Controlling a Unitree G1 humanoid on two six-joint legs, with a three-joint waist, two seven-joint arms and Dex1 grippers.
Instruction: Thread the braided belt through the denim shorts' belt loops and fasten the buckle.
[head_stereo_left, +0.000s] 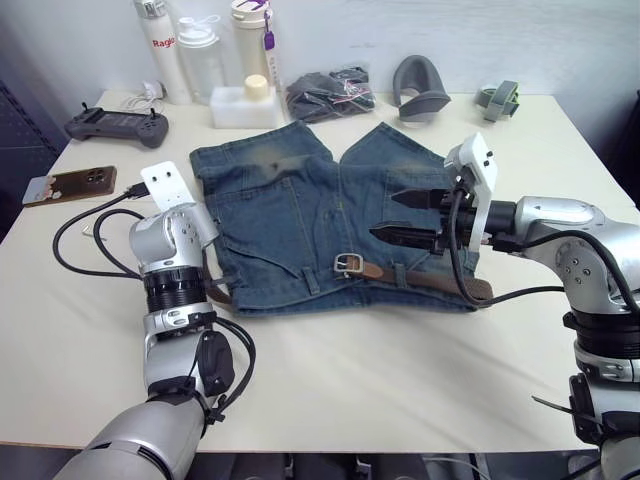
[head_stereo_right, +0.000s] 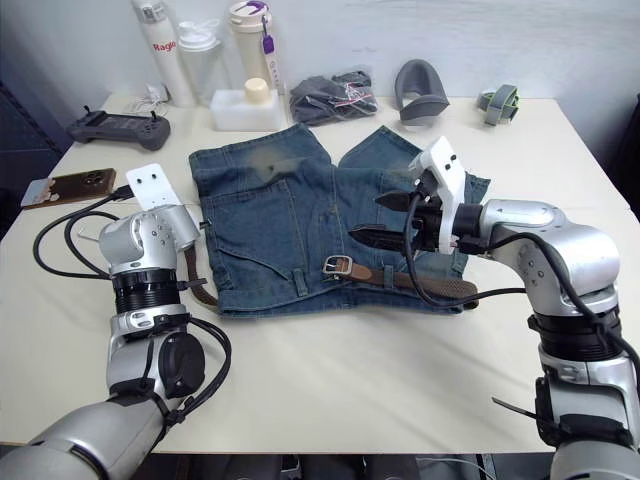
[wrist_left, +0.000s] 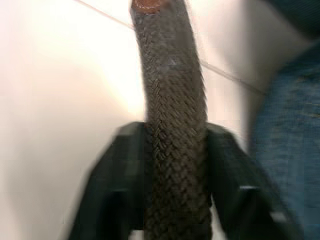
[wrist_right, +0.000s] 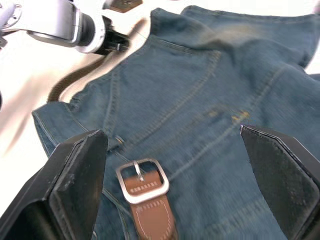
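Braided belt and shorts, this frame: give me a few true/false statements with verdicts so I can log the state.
1. The left gripper is closing on the braided belt. True.
2. The right gripper is clamped on the buckle. False: its fingers are spread wide, with the buckle lying free between them.
3. The belt's tip is already fastened through the buckle. False: the tip end is at the left gripper, away from the buckle.
4. The denim shorts lie flat on the table. True.

Rough woven belt (wrist_left: 175, 150), shiny metal buckle (wrist_right: 142, 181), seemingly matt denim shorts (head_stereo_left: 300, 215).
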